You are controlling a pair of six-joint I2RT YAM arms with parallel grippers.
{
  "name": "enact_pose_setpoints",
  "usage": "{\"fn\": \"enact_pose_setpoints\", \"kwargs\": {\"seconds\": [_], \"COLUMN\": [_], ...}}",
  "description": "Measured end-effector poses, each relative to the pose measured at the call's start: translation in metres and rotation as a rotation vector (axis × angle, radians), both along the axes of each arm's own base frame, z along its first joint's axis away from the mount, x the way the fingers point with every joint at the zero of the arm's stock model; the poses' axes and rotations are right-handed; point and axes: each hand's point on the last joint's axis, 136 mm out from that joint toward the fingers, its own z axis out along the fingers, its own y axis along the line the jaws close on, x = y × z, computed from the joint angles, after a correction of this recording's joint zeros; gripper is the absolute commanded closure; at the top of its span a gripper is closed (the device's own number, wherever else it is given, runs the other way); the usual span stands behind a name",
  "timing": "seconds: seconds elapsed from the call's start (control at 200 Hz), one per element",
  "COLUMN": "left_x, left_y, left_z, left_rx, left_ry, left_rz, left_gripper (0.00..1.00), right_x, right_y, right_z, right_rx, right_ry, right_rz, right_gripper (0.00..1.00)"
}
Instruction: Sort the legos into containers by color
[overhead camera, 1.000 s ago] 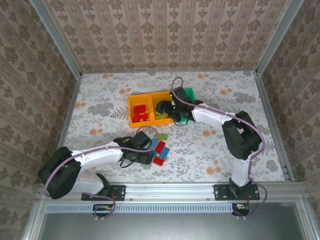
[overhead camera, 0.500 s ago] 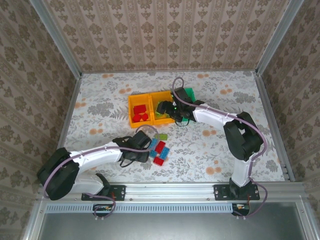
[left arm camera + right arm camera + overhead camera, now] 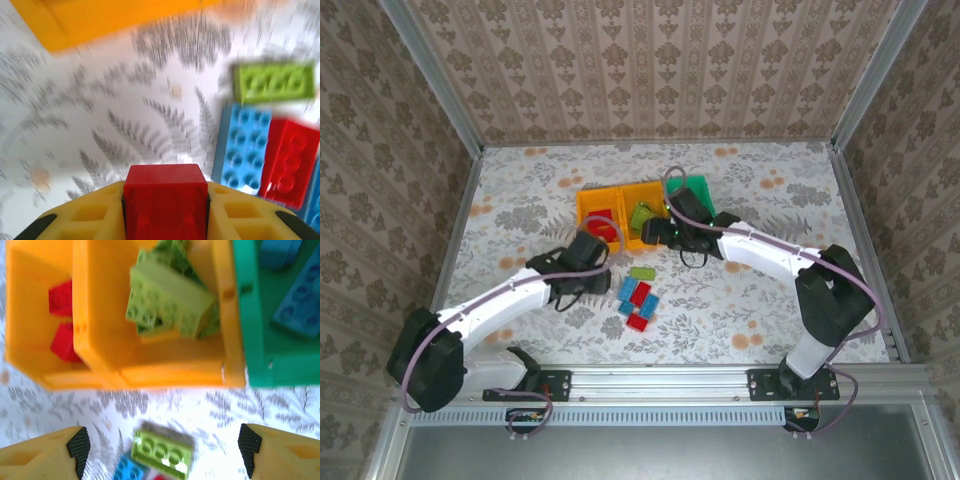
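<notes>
A flower-patterned table [image 3: 520, 200], seen from above, carries three open bins joined in a row: a left orange bin [image 3: 581, 215], a middle orange bin [image 3: 642, 188] and a green bin [image 3: 700, 187] at the right end.

The left claw [image 3: 588, 252] hangs just in front of the left orange bin. Its wrist camera shows its yellow fingers [image 3: 85, 220] drawn in narrow and clamped on a held red brick [image 3: 166, 197], which sits squarely between them. That bin's orange wall runs across the top of the same view.

To the right of the left claw, a small cluster of loose bricks lies on the table in front of the bins. A lime brick [image 3: 642, 272] lies nearest the bins. Just below it a blue brick [image 3: 628, 290] and a red brick [image 3: 640, 293] lie side by side and touching. Further blue and red pieces lie below them.

The right claw [image 3: 660, 232] hovers at the near edge of the middle orange bin. Its two yellow fingers [image 3: 50, 455] stand wide apart, with nothing gripped. The lime brick lies on the table under the gap between them.

The right wrist camera looks down into the bins. Sorted red bricks [image 3: 62, 297] lie in the left orange bin. Sorted lime bricks [image 3: 170, 295] are heaped in the middle orange bin. Sorted blue bricks [image 3: 300, 300] lie in the green bin.
</notes>
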Motion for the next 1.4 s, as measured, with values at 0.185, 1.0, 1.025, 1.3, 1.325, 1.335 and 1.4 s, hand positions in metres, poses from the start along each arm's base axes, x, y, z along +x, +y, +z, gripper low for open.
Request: {"fn": "enact_pose_setpoints", "kwargs": {"seconds": [0.185, 1.0, 1.025, 1.3, 1.325, 1.335, 1.4], "left_x": [0.065, 0.158, 0.158, 0.158, 0.158, 0.158, 0.159], "left_y": [0.000, -0.018, -0.017, -0.016, -0.016, -0.016, -0.015], "left_z": [0.053, 0.007, 0.007, 0.007, 0.007, 0.007, 0.007], "left_rx": [-0.071, -0.085, -0.084, -0.078, -0.077, -0.077, -0.073], "left_ry": [-0.116, 0.038, 0.038, 0.039, 0.038, 0.038, 0.036], "left_rz": [0.044, 0.031, 0.032, 0.036, 0.036, 0.037, 0.042], "left_gripper": [0.65, 0.52, 0.52, 0.43, 0.42, 0.41, 0.37], "right_x": [-0.040, -0.066, -0.064, -0.050, -0.049, -0.049, -0.047], "right_y": [0.000, 0.021, 0.023, 0.046, 0.047, 0.047, 0.049], "right_z": [-0.034, -0.089, -0.089, -0.078, -0.079, -0.079, -0.083], "right_rx": [-0.087, -0.130, -0.129, -0.100, -0.105, -0.107, -0.126], "right_ry": [0.070, 0.235, 0.235, 0.210, 0.214, 0.216, 0.234], "right_rz": [0.053, 0.012, 0.012, 0.022, 0.021, 0.021, 0.020], "right_gripper": [0.23, 0.17, 0.16, 0.14, 0.14, 0.14, 0.14]}}
